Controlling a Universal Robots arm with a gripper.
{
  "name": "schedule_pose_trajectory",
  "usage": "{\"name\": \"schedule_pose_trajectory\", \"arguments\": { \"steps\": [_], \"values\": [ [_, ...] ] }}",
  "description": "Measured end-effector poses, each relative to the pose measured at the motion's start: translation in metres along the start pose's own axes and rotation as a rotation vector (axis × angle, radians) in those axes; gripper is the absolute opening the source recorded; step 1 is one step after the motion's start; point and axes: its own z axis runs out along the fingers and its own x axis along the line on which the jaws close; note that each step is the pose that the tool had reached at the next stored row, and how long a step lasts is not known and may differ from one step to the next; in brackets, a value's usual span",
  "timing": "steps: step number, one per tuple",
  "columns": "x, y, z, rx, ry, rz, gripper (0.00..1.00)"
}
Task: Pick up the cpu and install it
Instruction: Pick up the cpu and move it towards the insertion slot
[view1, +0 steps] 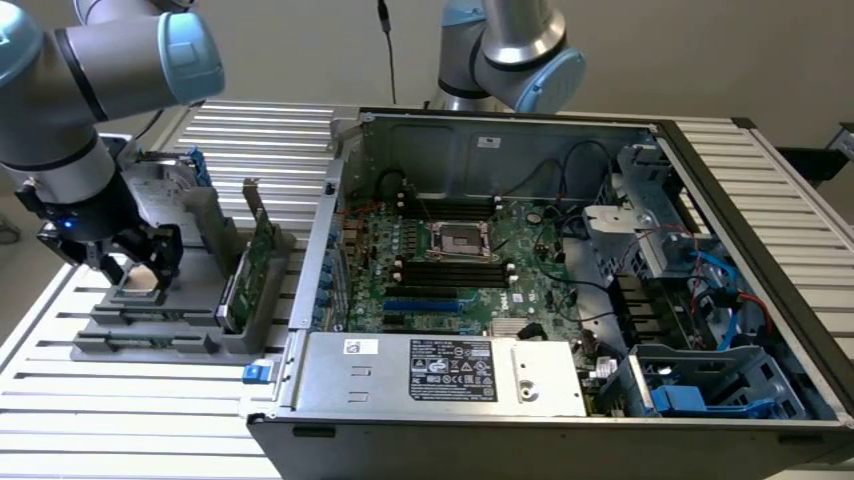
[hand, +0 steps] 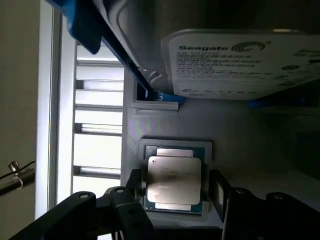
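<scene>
The cpu (hand: 174, 180), a small square chip with a silvery top, lies flat in a recess of the grey parts holder (hand: 165, 122). My gripper (hand: 176, 189) is open, with one black finger (hand: 134, 182) on each side of the chip and a slight gap showing to each. In the exterior view the gripper (view1: 131, 262) hangs low over the holder (view1: 147, 340) at that view's left, and the cpu (view1: 134, 271) shows pale between the fingers. The empty cpu socket (view1: 463, 240) sits in the middle of the motherboard inside the open computer case (view1: 400, 385).
A silver hard drive (hand: 240, 65) with a blue bracket stands just beyond the cpu on the same holder. A green circuit card (view1: 260, 262) stands upright in the holder, on the side toward the case. A second arm (view1: 514, 50) rises behind the case. Cables and drive bays fill the case's right side.
</scene>
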Motion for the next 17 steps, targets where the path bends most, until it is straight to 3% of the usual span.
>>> {"name": "schedule_pose_trajectory", "arguments": {
  "steps": [9, 17],
  "values": [
    [-0.0001, -0.0001, 0.002, -0.0033, 0.0059, 0.03, 0.65],
    [-0.0003, -0.0002, 0.0029, -0.0039, 0.0057, 0.03, 0.65]
  ]
}}
